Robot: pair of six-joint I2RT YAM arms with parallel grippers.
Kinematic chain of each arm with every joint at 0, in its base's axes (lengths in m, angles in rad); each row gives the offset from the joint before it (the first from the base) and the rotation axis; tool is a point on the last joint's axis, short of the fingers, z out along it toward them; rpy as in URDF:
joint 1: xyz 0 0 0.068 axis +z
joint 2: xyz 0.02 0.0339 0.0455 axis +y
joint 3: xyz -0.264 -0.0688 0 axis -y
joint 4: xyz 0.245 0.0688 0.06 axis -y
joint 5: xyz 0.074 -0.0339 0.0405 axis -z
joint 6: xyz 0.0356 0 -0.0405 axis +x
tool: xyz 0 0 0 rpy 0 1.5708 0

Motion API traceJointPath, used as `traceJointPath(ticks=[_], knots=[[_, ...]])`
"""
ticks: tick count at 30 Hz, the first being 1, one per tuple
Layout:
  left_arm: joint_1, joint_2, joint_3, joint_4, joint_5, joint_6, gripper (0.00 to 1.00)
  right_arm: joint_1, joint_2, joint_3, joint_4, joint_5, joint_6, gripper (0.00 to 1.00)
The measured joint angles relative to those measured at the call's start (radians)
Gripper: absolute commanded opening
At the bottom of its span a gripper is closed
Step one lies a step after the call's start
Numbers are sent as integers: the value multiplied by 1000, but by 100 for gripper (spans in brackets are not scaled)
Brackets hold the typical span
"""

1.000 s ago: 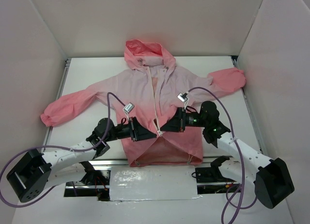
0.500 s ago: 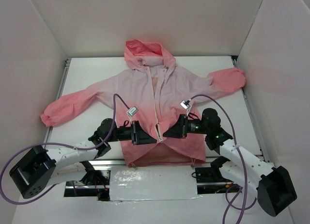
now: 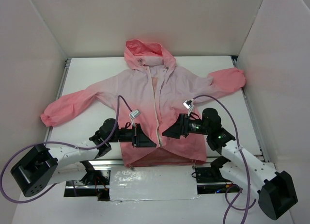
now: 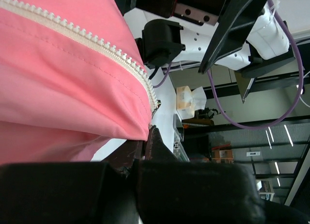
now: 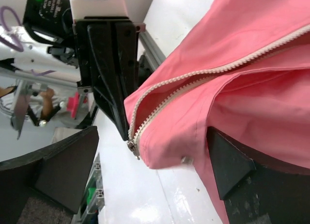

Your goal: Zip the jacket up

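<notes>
Pinching jacket (image 3: 140,90) hem beside zipper (image 3: 156,105): left pincer (image 3: 154,142); right pincer (image 3: 164,133) wide around hem.

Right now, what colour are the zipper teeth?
The zipper teeth are white; left wrist view shows best.

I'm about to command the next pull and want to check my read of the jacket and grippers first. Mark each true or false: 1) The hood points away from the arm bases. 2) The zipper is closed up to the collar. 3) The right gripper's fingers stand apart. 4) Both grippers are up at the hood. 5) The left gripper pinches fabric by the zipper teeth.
1) True. The jacket lies flat with its hood at the far end.
2) False. In the right wrist view the zipper shows its two rows of teeth apart near the hem.
3) True. The right gripper is open.
4) False. Both are low on the front, near the hem.
5) True. The left gripper is shut on the fabric.
</notes>
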Motion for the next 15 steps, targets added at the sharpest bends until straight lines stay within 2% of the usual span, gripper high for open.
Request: traceJointPath(ticks=[3,9,11,13,15], knots=[[-1,2,0,-8,9,2,0,0,-21,24,-70,35,-17,98],[-3,13,0,-13,16,2,0,0,-101,88,-254,133,-53,85],[-3,13,0,-16,17,3,0,0,-128,112,-323,157,-57,78],[-3,13,0,-17,17,4,0,0,-167,138,-402,180,-56,64],[-3,13,0,-20,18,12,0,2,-215,159,-466,195,-45,56]])
